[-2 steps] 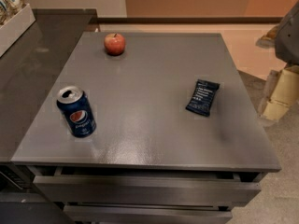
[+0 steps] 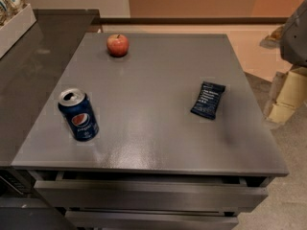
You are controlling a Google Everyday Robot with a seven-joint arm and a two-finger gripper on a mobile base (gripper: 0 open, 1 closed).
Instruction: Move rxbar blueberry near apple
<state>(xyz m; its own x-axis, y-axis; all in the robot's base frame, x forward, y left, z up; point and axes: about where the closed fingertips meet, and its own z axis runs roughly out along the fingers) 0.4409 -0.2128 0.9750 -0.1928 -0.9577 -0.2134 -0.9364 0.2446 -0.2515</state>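
The rxbar blueberry, a flat dark navy wrapper with faint white text, lies on the right part of the grey table. The apple, red with yellowish patches and a short stem, sits at the far left of the tabletop. The two are far apart. My gripper, cream-coloured under a grey arm segment, hangs past the table's right edge, to the right of the bar and not touching it. It holds nothing that I can see.
An upright blue Pepsi can stands near the front left. A dark counter adjoins the table on the left, with a white box on it. Drawers sit below the table's front edge.
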